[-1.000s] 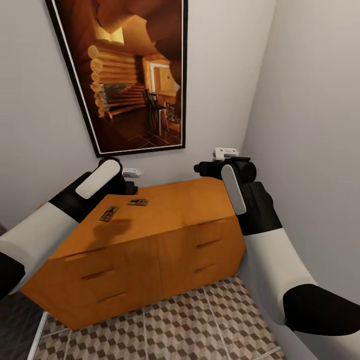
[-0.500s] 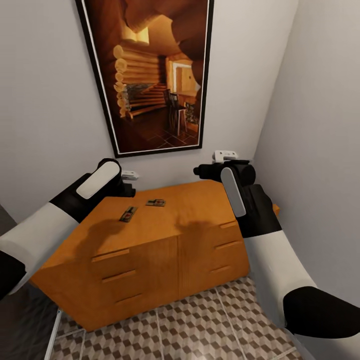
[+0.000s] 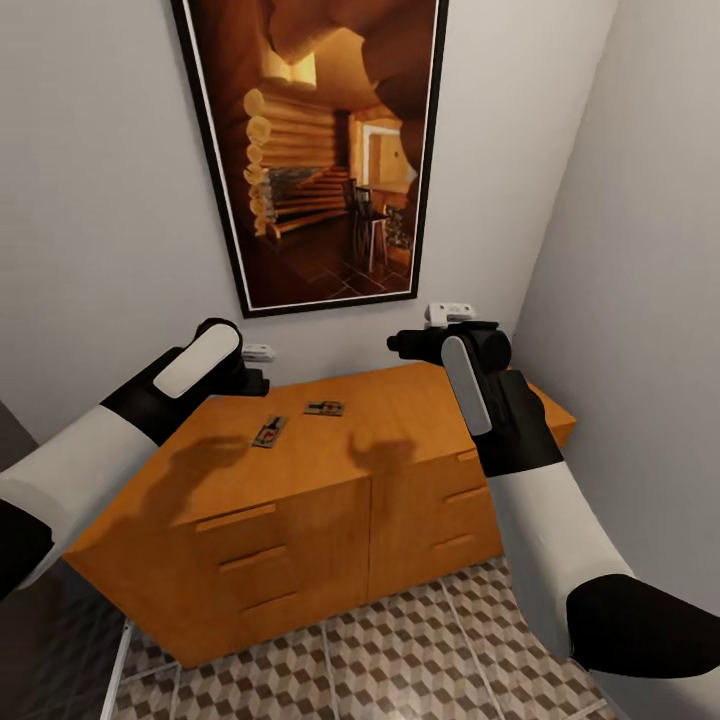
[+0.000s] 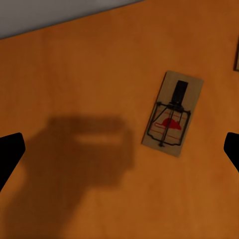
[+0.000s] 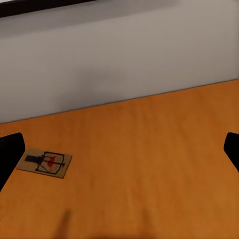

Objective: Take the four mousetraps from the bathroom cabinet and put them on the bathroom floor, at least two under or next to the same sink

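Pale grey walls (image 3: 90, 200), framed log-cabin picture (image 3: 320, 150) (black frame), corner nook

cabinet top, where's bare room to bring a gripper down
The cabinet top is bare from the two mousetraps across to its right end beneath the right gripper, and along its front edge. It is crowded only by the traps, near the left gripper.
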You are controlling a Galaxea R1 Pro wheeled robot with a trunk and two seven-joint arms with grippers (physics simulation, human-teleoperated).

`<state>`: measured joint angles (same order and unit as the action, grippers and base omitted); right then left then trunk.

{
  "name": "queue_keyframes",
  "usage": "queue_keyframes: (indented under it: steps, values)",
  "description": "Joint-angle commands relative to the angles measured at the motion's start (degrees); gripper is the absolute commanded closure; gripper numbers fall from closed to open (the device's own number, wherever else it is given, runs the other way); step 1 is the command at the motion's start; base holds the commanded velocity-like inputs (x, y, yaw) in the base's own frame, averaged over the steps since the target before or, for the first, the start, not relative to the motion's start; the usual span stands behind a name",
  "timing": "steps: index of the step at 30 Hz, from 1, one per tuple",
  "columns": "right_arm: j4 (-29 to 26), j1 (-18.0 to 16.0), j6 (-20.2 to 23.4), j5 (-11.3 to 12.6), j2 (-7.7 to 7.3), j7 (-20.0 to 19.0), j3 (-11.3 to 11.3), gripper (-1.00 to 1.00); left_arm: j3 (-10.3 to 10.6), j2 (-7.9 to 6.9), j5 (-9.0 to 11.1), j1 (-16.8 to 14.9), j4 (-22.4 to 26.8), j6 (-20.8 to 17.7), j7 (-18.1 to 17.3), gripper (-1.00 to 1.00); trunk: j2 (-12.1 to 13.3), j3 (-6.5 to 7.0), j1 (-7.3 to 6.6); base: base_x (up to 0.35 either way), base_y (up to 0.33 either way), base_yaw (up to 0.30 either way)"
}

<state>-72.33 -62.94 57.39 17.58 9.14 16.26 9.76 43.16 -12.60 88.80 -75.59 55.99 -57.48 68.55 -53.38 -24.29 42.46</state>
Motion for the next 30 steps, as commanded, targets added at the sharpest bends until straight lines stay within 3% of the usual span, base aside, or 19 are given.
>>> queue_keyframes:
  steps: [1,11,19,25,30]
  values:
    - [0.00,0.02,0.00,0.00,0.00,0.00,0.00,-1.00,0.03,0.01,-0.01,0.00,0.00,0.00,0.00,-1.00,0.00,0.00,0.00,0.004,0.010,0.000]
    - [0.00,0.36,0.00,0.00,0.00,0.00,0.00,-1.00,1.12,0.03,0.04,0.01,-0.07,0.00,0.00,-1.00,0.00,0.00,0.00,0.002,0.004,0.000]
    - [0.00,0.73,-0.07,0.00,0.00,0.00,0.00,-1.00,6.14,0.33,0.11,0.01,0.03,0.05,-0.70,-1.00,0.00,0.00,0.00,0.058,-0.016,0.000]
    - [0.00,0.78,-0.08,0.00,0.00,0.00,0.00,-1.00,8.75,0.38,0.09,0.01,0.02,0.08,-4.38,-1.00,0.00,0.00,0.00,0.194,-0.146,0.000]
    - [0.00,0.85,-0.09,0.00,0.00,0.00,0.00,-1.00,11.09,0.16,0.01,0.01,-0.17,0.14,-10.15,-1.00,0.00,0.00,0.00,0.152,-0.137,0.000]
